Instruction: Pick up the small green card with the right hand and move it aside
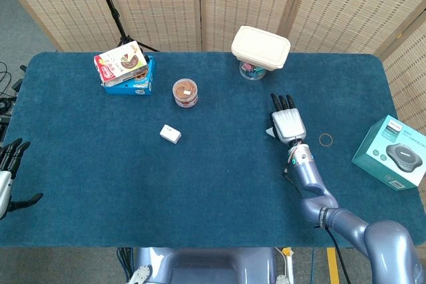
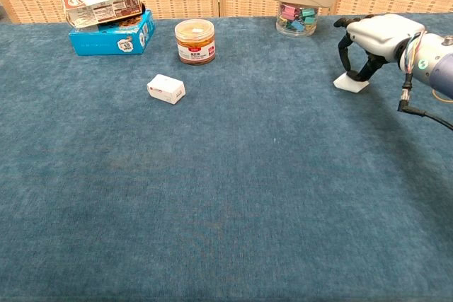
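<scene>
Although the left hand [image 1: 8, 176] waits idle at the table's left edge, fingers spread and holding nothing, the work sits far to the right: past the small white box [image 2: 166, 89] and the jar [image 2: 195, 41], the right hand [image 2: 368, 46] arches palm-down over the small green card [image 2: 352, 83], which looks pale here. Its fingertips [image 2: 364, 74] curl down and appear to touch the card's top, likely to pinch it; whether it is truly gripped cannot be told.
</scene>
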Motion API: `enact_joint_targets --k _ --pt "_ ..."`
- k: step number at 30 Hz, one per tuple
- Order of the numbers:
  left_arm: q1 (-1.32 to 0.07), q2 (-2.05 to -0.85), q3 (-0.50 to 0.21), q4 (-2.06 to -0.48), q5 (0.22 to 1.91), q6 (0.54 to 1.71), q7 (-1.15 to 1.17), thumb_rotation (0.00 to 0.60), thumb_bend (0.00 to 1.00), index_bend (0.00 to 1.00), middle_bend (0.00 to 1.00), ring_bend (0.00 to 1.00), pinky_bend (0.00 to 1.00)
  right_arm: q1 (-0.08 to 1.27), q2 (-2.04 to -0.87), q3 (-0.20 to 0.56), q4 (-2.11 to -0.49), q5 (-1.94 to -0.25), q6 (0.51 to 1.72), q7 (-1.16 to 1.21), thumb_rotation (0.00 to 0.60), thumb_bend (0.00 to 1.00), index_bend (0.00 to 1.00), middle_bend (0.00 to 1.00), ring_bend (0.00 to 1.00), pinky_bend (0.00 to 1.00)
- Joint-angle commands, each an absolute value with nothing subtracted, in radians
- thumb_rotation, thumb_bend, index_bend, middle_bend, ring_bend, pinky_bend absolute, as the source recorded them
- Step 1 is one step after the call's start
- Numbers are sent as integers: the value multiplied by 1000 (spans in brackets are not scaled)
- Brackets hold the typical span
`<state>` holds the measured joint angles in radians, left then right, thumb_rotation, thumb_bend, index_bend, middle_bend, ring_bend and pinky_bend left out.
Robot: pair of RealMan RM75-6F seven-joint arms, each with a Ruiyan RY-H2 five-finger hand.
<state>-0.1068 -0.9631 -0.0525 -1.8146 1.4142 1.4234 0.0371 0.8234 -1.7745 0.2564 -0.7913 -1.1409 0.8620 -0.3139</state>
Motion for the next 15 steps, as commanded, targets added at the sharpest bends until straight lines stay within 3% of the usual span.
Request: enact_joint_targets --k 1,12,15 --pt "-107 -963 -53 -1815 1413 1423 37 600 0 0 0 0 0 832 -1778 265 -756 -1146 866 -303 600 588 643 0 0 0" --pt "-106 -960 -51 -1815 1418 1424 32 600 0 0 0 0 0 829 -1759 305 -717 -1144 929 -266 600 588 638 0 0 0" --pt "-105 -959 -48 -1815 1425 1423 29 600 0 0 0 0 0 812 -1728 308 -779 -1157 971 -254 600 588 565 0 0 0"
